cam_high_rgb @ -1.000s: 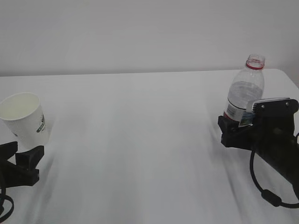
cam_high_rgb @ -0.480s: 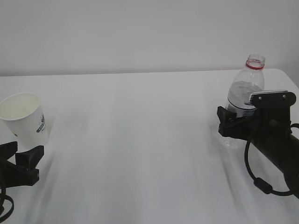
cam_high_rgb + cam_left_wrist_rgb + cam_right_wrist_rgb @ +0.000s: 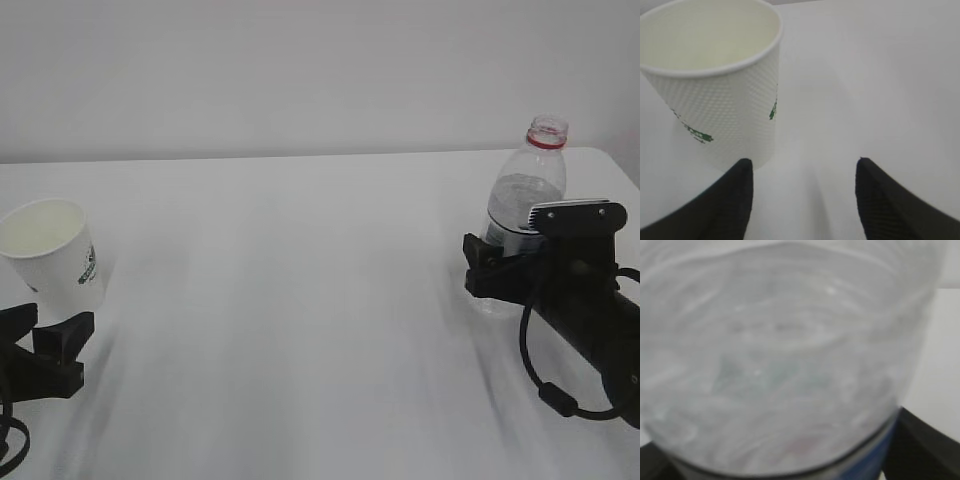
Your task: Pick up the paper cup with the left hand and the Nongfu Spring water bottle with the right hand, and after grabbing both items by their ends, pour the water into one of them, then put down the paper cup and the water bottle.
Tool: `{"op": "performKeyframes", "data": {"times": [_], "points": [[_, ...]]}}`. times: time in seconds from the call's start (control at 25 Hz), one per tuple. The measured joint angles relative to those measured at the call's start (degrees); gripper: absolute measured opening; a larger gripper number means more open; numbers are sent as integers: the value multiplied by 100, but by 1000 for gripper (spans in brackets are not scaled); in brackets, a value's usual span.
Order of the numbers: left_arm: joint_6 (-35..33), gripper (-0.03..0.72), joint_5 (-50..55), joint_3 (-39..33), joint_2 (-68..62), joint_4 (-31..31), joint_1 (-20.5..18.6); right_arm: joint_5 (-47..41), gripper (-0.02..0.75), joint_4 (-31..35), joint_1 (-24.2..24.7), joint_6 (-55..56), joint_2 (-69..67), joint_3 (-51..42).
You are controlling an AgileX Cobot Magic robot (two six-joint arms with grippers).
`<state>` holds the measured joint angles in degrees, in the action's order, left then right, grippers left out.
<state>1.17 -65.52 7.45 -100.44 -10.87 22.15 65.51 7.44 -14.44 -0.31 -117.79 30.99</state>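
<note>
The right end effector [image 3: 487,268] is seen at the right of the exterior view. It is seen a little higher and more to the left than a second ago, so the bottle's label is now hidden behind it. Its jaws are spread wide around the lower part of the Nongfu Spring water bottle [image 3: 530,185], and the bottle fills the right wrist view. No squeeze is seen yet, so the bottle is judged as not yet held. A closing of the jaws looks like the next step.

The left end effector [image 3: 802,200] is seen at the lower left of the exterior view and has not been moved. Its jaws are partly open and nothing is held. The paper cup [image 3: 715,85] is seen in the upper left of the left wrist view, just past the left finger and not between the fingers. The cup is upright.

One cup, one bottle and two end effectors are counted on one white counter [image 3: 300,300]. Some water [image 3: 522,205] is seen inside the bottle.
</note>
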Motion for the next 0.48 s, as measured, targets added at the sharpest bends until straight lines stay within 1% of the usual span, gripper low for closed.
{"op": "performKeyframes", "data": {"times": [0.4, 0.48], "points": [[0, 461, -4, 0, 0, 0, 0, 0, 622, 9, 0, 0, 0, 107], [0, 461, -4, 0, 0, 0, 0, 0, 603, 9, 0, 0, 0, 107]]}}
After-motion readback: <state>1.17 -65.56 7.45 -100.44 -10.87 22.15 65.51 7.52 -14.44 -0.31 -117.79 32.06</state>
